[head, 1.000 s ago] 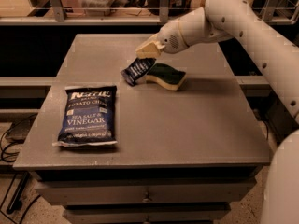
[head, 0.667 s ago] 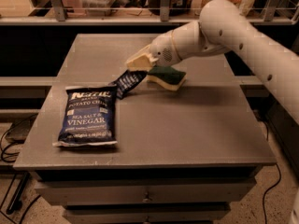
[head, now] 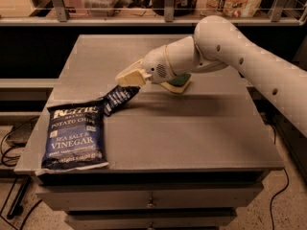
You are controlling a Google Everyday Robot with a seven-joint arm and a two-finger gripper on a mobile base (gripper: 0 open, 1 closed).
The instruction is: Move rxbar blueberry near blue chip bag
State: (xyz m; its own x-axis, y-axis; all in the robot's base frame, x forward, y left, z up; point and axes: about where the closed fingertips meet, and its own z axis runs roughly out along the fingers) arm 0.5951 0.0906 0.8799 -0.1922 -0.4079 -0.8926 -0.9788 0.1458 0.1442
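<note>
Grip: end effector [head: 128, 76] releasing the bar [head: 117, 98], just beside the bag [head: 74, 135].
Next: we finish letting go without overlapping the bag.

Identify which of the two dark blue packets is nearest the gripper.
The rxbar blueberry, the small wrapper tilted at the gripper; the large blue chip bag lies flat on the table, farther away.

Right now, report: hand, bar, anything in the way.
Status: hand letting go of rxbar blueberry, above table middle. Bar's low end by blue chip bag top corner. Only sponge behind hand, not in the way.
</note>
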